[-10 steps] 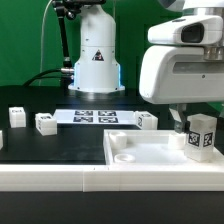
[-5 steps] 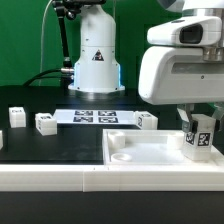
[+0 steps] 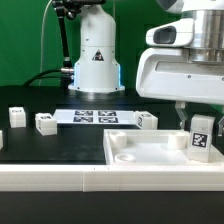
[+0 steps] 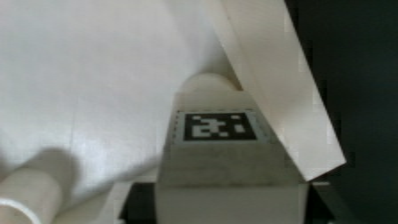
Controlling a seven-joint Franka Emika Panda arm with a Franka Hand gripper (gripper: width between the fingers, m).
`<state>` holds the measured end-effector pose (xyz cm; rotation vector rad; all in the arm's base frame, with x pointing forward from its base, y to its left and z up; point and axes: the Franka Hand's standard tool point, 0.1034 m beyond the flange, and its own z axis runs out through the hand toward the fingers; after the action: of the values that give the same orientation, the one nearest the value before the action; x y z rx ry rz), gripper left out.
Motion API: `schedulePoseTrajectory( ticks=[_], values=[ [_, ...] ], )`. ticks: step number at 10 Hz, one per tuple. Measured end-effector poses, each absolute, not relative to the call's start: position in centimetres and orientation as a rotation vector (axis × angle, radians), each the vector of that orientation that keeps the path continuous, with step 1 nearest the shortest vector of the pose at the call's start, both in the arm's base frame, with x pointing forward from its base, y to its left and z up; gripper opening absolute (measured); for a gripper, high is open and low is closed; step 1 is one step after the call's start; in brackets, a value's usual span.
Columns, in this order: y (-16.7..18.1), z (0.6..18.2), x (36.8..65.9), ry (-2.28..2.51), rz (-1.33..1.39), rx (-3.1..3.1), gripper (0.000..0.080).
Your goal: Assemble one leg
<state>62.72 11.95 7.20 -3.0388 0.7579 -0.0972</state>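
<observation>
Exterior view: I see the gripper (image 3: 201, 122) low over the front right part of the worktop as that view shows it, its fingers closed on the leg (image 3: 201, 136), a small white post with a black-and-white tag facing the camera. The leg stands nearly upright at the near right corner of the large white panel (image 3: 150, 152), which lies flat along the front edge of the worktop (image 3: 60, 145); whether the leg's foot is seated in the panel's corner socket I cannot tell. Near the panel's left corner a round recessed socket (image 3: 124, 153) is visible. Toward the back edge lies the marker board (image 3: 92, 117), flat, with several tags. Three more small white posts rest on the dark surface: one just right of the marker board (image 3: 146, 121), one left of it (image 3: 45, 122) and one further left (image 3: 17, 116), all well apart from the held leg. The arm's base (image 3: 96, 55) stands behind the marker board.

Wrist view: the leg (image 4: 219, 140) fills the centre, tag toward the lens, against the white panel (image 4: 107, 80).
</observation>
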Motion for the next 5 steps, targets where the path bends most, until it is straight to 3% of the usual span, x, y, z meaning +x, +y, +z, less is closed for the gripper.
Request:
schedulePoseTrajectory(
  ticks=[2, 5],
  values=[
    [11.83, 7.18, 62.62, 1.210, -0.096, -2.887, 0.0290],
    [11.54, 7.16, 62.66, 1.457, -0.068, -2.743, 0.0291]
  ],
)
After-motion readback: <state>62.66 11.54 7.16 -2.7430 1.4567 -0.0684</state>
